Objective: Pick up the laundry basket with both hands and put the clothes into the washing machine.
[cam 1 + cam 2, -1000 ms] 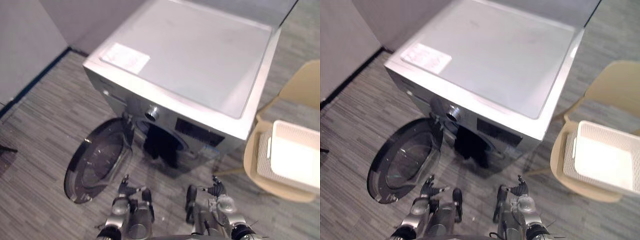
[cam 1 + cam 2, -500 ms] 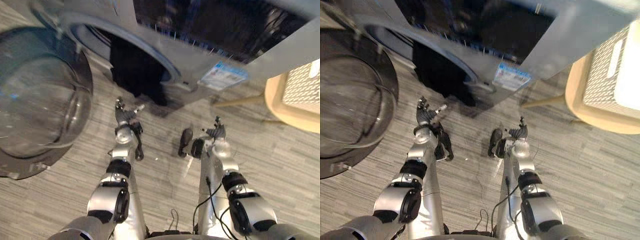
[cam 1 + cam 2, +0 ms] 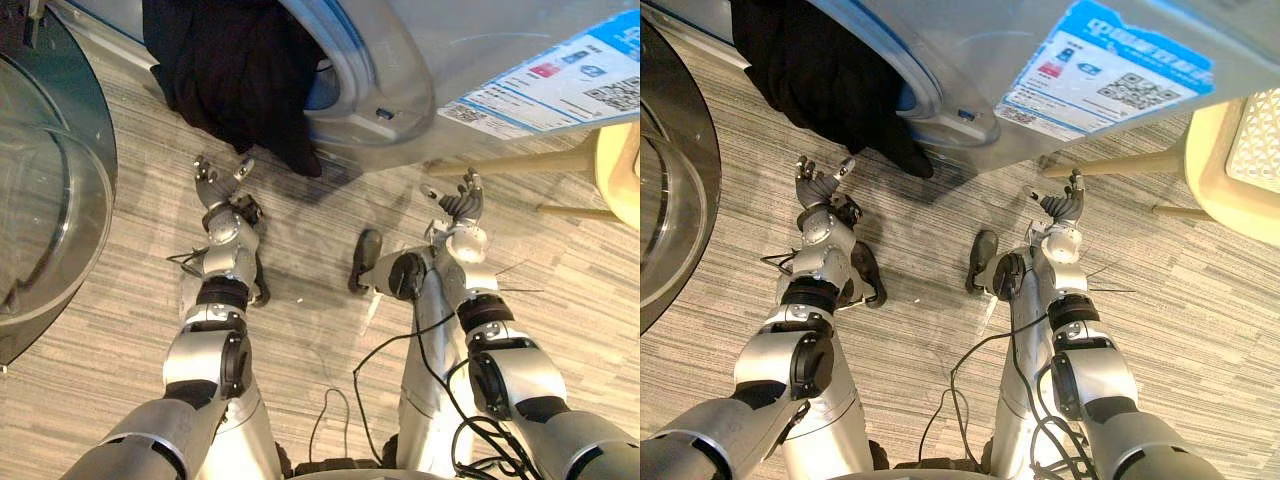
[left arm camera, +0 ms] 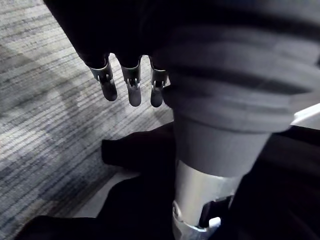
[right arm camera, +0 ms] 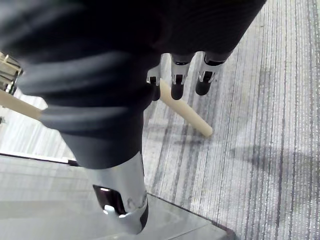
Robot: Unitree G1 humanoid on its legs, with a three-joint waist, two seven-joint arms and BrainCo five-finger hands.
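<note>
**Operator:** Where is the dark garment sitting?

**Technician:** It is hanging from the washing machine drum mouth. It is likely soft and limp, so bunching it mid-fold is advisable.

**Operator:** And the hands?

**Technician:** The left hand and right hand are hanging below the machine, fingers relaxed, holding nothing. The laundry basket is resting on a chair right of the machine. The open door is crowding the left.

Bright, even overhead light is falling on the grey striped carpet floor, and soft shadow is pooling under the silver metal washing machine. Pale reflections are gleaming on its round glass door. The black cloth is showing almost no detail. The left wrist view is looking dimmer.
</note>
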